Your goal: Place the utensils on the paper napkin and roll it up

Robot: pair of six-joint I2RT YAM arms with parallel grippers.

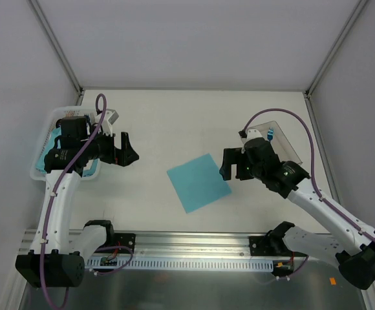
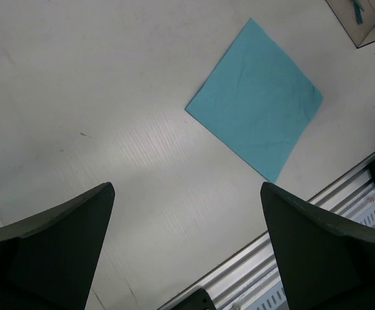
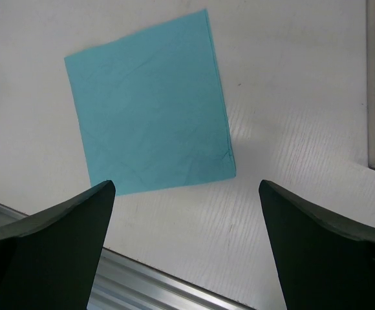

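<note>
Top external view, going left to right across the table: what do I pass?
white basket → left gripper, open → paper napkin lying flat → right gripper, open → clear container

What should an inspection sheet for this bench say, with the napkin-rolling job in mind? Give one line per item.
Surface: white table, faint scuffs.
Job's things: napkin flat mid-table, nothing on it; one teal utensil shows in the clear bin on the right.
Clutter: white basket at the left holding teal items, partly hidden by the left arm.
Grippers: left gripper and right gripper flank the napkin, jaws open, empty.
Cables: a purple cable along each arm, none over the napkin.
Surroundings: white walls, metal posts, rail at the near edge.
</note>
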